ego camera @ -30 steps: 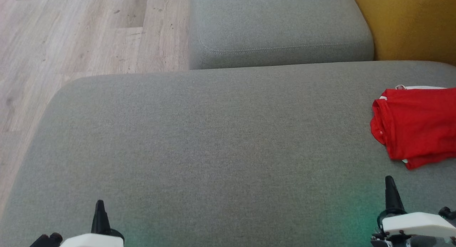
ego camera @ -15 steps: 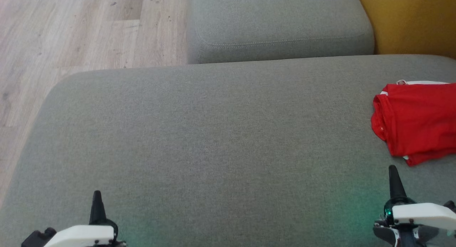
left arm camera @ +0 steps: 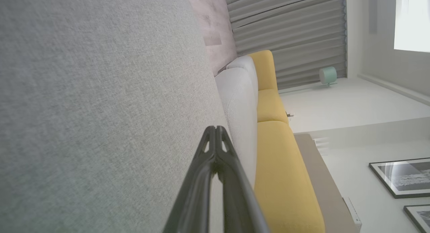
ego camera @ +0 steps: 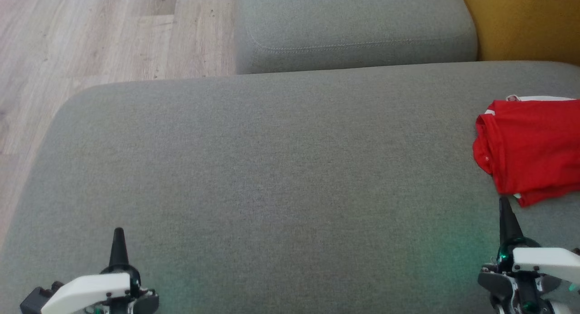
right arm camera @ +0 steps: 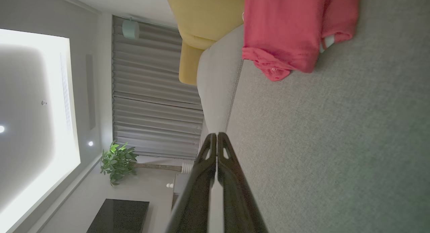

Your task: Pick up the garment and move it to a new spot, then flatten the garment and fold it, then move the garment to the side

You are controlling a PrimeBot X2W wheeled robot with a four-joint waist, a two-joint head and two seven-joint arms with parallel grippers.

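A red garment [ego camera: 530,146] with white trim lies folded at the right edge of the grey sofa seat [ego camera: 281,178], partly cut off by the frame. The right wrist view shows the same garment [right arm camera: 285,31] at the top. My right gripper [ego camera: 506,214] is shut and empty, its tip just short of the garment's near corner; its fingertips [right arm camera: 216,139] meet. My left gripper [ego camera: 118,241] is shut and empty over the bare seat at the lower left, its tips pressed together in the left wrist view [left arm camera: 215,132].
A second grey cushion [ego camera: 353,28] lies behind the seat. A yellow cushion [ego camera: 525,24] stands at the back right. Wooden floor [ego camera: 90,33] runs along the left beyond the seat's rounded edge.
The head view has shifted, so the seat and garment sit a little higher in the picture. Both grippers now reach slightly further up; the right tip is closer to the garment's near corner.
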